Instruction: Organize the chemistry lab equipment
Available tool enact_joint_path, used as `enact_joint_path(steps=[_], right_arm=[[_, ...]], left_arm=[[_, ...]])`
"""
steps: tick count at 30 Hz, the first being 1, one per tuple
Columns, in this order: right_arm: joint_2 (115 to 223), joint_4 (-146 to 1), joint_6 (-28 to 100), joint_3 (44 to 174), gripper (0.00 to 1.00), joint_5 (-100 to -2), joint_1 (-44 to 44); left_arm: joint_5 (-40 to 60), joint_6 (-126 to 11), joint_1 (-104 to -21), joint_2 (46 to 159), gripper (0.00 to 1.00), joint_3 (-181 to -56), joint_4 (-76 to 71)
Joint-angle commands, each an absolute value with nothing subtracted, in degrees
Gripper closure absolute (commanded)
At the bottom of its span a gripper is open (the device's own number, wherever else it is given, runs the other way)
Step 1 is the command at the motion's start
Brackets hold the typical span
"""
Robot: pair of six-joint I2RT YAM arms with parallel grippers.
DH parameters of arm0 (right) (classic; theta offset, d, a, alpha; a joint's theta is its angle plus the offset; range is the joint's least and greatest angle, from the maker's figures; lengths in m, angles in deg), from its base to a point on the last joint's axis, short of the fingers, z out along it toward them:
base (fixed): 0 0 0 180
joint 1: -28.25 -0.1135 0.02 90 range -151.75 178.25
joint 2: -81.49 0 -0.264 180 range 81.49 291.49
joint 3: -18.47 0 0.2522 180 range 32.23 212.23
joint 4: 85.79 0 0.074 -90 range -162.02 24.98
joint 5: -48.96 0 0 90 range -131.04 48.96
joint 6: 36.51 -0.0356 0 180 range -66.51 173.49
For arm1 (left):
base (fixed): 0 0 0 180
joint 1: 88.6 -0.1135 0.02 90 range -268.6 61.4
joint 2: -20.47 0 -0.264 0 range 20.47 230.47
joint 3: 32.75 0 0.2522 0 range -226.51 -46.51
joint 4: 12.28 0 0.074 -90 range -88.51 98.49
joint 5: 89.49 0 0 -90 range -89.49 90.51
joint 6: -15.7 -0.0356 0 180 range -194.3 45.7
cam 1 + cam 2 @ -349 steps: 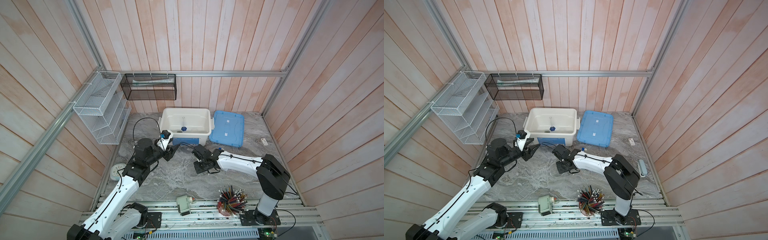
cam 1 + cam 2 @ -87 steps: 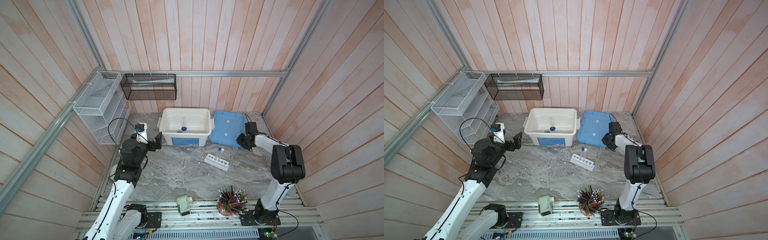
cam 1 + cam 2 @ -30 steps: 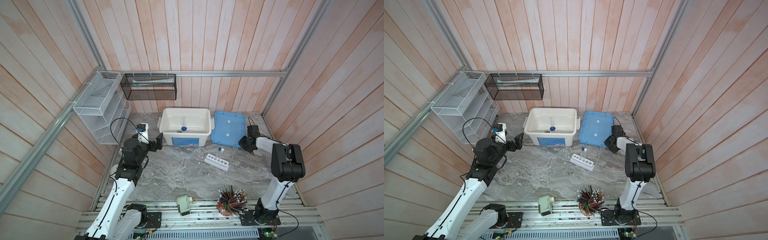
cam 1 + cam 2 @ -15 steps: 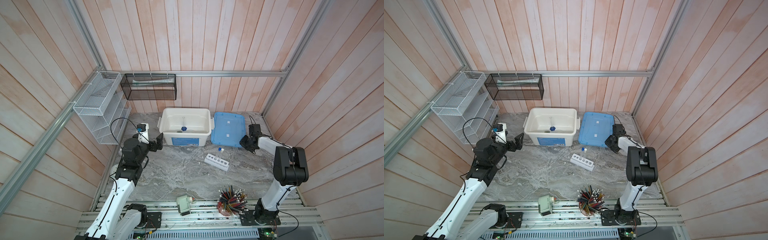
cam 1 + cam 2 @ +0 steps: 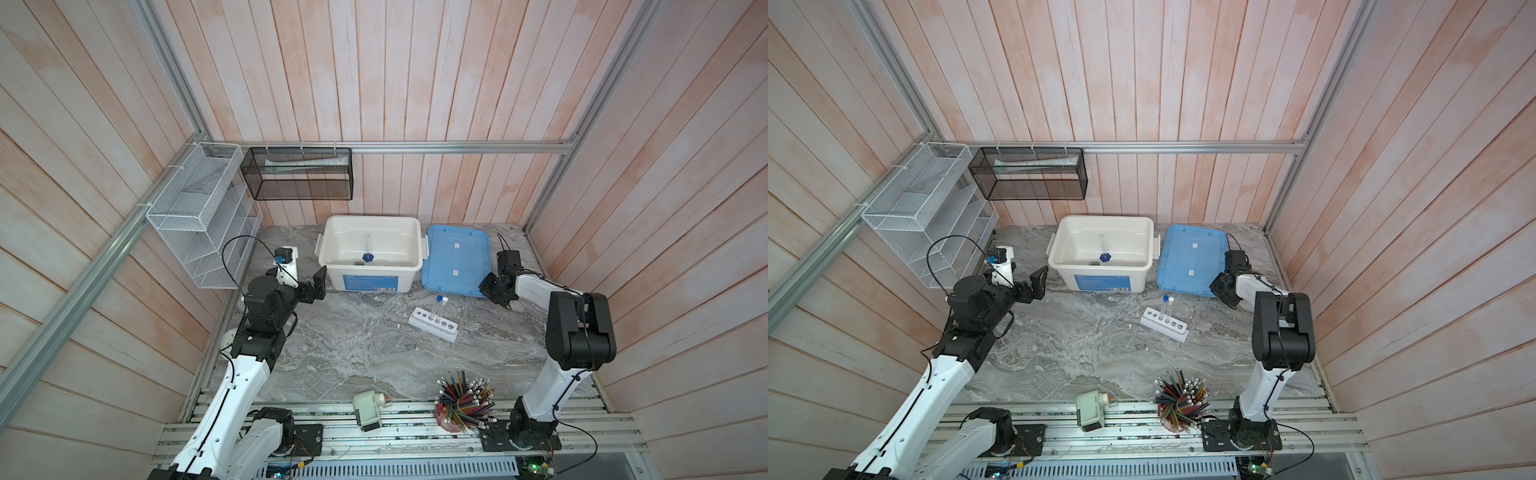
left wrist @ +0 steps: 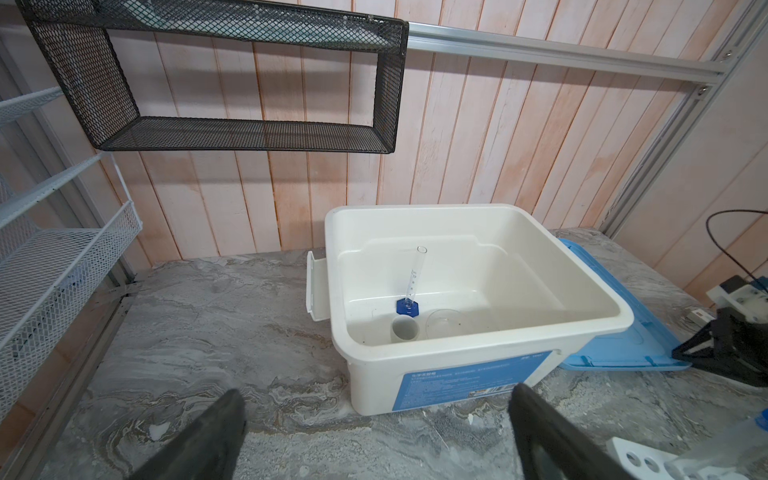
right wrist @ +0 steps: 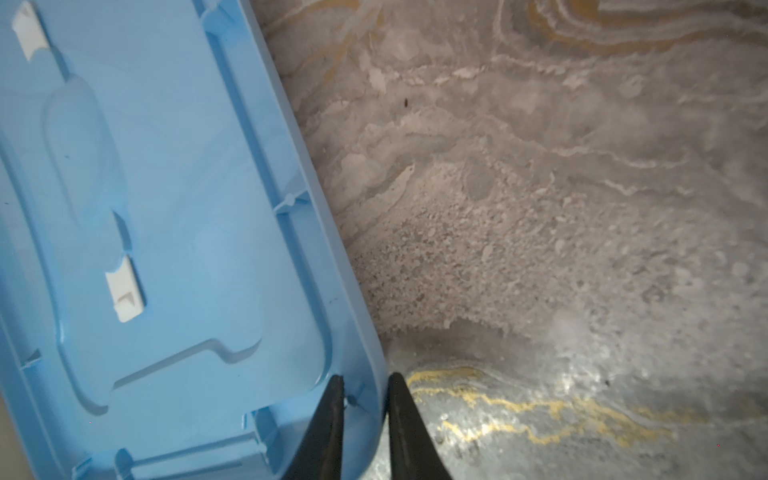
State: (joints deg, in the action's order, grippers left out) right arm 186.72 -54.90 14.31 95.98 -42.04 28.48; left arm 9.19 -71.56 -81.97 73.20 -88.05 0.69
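We see pink plank walls [image 5: 395, 75] round a grey marbled tabletop [image 5: 353, 353]; white wire shelves [image 5: 195, 216] and a black mesh basket [image 5: 299, 178] hang above its far-left corner.

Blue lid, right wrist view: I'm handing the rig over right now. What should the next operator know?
Left gripper: open, empty, beside the white bin.
Right gripper: fingers straddle the blue lid's corner rim; grip unclear.
In bin: blue-based cylinder, clear dish, small white cup.
On table: six-hole rack holding blue-capped tube and white-capped tube.
To do, probably: rack into bin, lid on.
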Motion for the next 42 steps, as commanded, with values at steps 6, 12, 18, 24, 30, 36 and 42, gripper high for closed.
enact_joint_path(steps=[6,12,18,24,30,36,42], right_arm=[[188.19,-55.33,16.31,95.3,0.7,-41.58,29.17],[187.01,-54.81,16.56,95.78,0.7,-40.88,29.38],[187.08,-55.22,16.13,95.38,0.73,-41.3,30.3],[188.27,-55.58,15.82,96.17,0.75,-41.83,30.52],[187.92,-55.61,16.13,97.04,0.76,-41.96,31.3],[188.78,-55.5,16.66,97.09,0.76,-41.41,31.84],[190.18,-56.17,16.48,96.83,0.77,-41.09,32.03]], left_arm=[[9.98,-72.01,-82.14,73.98,0.0,-88.5,1.12],[9.91,-72.04,-82.18,74.26,0.0,-88.53,1.13],[10.19,-72.01,-82.18,74.72,0.0,-88.84,1.17],[10.04,-72.1,-82.18,74.77,0.0,-88.79,1.4],[9.97,-72.1,-82.18,74.96,0.0,-88.93,1.4],[9.82,-72.1,-82.18,75.18,0.0,-88.98,1.49],[9.78,-72.2,-82.18,75.46,0.0,-89.05,1.57]])
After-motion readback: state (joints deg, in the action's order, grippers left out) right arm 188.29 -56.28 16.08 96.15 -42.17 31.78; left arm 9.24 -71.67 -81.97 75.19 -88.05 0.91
